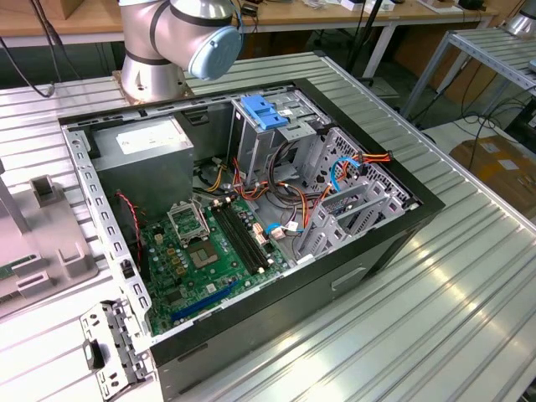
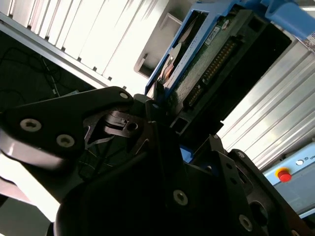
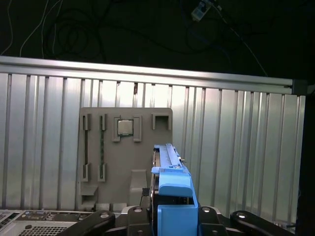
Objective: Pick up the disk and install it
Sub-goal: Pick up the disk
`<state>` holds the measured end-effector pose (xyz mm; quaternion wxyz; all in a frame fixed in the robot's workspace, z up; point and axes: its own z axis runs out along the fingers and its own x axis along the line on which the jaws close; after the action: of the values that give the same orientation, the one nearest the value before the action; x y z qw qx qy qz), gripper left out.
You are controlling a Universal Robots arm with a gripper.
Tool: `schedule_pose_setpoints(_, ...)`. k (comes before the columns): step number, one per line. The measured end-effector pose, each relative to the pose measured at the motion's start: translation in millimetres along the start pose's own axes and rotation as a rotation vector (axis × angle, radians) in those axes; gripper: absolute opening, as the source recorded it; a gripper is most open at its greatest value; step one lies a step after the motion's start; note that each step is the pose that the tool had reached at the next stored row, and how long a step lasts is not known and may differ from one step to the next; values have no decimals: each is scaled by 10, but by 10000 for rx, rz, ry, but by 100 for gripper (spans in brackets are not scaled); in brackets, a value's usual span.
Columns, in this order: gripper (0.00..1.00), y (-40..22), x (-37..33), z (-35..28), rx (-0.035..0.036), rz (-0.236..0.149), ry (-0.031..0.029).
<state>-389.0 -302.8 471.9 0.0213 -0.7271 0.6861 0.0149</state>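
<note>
The disk (image 2: 206, 64) is up off the table in my gripper (image 2: 165, 118), showing its green circuit board, a row of connector pins and blue side rails. In the first wrist view the disk (image 3: 170, 182) stands edge-on with a blue rail facing the camera. There the gripper (image 3: 172, 219) is shut on it, one black finger link on each side. Below and behind it lies the ribbed metal table. The open computer case (image 1: 335, 293) lies on its side in the exterior view, with a metal drive cage (image 1: 276, 138) near its far end.
A grey fixture plate (image 3: 125, 157) holding a small processor chip (image 3: 124, 128) lies on the table beneath the disk. Inside the case sit a grey power supply (image 1: 142, 155), the motherboard (image 1: 201, 251), loose cables (image 1: 335, 176) and a blue latch piece (image 1: 264, 110). The arm's base (image 1: 180, 33) stands behind the case.
</note>
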Motion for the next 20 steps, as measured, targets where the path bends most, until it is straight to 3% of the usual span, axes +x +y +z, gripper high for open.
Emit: schedule_pose_setpoints(20,36,-145,8,2,-1,0,1)
